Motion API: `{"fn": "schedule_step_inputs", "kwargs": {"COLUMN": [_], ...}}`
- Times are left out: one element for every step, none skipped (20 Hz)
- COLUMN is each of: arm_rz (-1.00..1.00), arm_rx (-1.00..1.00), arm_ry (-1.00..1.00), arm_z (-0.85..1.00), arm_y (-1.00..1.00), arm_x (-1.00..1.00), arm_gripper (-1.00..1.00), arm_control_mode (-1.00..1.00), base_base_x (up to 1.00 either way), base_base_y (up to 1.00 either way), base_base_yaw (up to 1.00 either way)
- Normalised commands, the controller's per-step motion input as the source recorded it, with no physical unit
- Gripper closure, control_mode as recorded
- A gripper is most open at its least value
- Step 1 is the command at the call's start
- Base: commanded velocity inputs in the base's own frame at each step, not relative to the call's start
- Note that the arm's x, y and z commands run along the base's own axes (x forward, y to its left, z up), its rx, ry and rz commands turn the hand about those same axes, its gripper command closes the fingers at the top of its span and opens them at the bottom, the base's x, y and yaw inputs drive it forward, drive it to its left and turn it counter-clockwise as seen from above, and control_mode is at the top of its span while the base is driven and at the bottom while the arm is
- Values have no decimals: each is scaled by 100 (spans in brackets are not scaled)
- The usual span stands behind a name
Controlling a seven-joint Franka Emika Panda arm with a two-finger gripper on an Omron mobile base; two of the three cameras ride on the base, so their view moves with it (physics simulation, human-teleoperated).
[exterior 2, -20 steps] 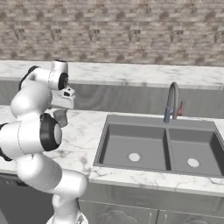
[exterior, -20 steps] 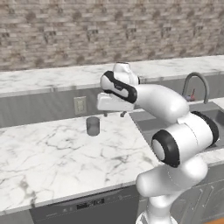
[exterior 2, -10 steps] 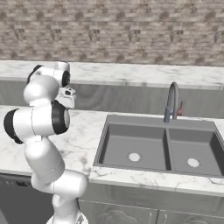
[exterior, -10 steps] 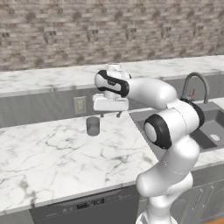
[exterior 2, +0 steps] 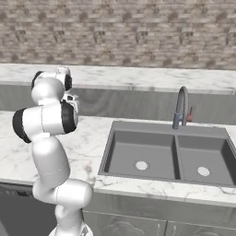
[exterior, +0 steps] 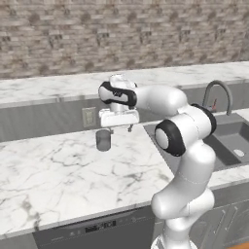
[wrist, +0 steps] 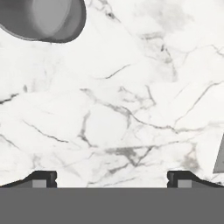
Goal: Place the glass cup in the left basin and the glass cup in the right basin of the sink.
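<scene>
Gripper (exterior: pixel 118 128), jaws wide and empty, has swung left from over the counter (exterior: pixel 58 180) to hover beside the glass cup (exterior: pixel 103 140), well left of the sink (exterior 2: pixel 168 154); pickup looks imminent.

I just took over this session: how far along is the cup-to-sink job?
Nothing looks done: both basins of the sink are bare. In hand: the open gripper hangs over the marble counter beside a glass cup, holding nothing. Left: grasp that cup, carry it to a basin, then place the other cup, which I cannot spot.
</scene>
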Motion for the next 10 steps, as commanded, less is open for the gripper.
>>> {"fn": "schedule_step_inputs", "kwargs": {"arm_rz": [0, 0, 0, 0, 0, 0, 0, 0, 0, 0], "arm_rx": [-8, -7, -6, -5, -5, -3, -3, -1, -1, -1], "arm_ry": [8, 8, 9, 7, 5, 4, 4, 3, 4, 5], "arm_z": [-16, -17, -16, -15, -16, -15, -15, -15, -15, -15], "arm_y": [7, 5, 0, 0, 1, 0, 0, 0, 0, 0], "arm_x": [19, 19, 20, 20, 21, 22, 22, 22, 22, 19], "arm_gripper": [-100, -100, -100, -100, -100, -100, -100, -100, -100, -100], "arm_control_mode": [-100, -100, -100, -100, -100, -100, -100, -100, -100, -100], "base_base_x": [0, 0, 0, 0, 0, 0, 0, 0, 0, 0], "base_base_y": [0, 0, 0, 0, 0, 0, 0, 0, 0, 0], "base_base_yaw": [0, 0, 0, 0, 0, 0, 0, 0, 0, 0]}}
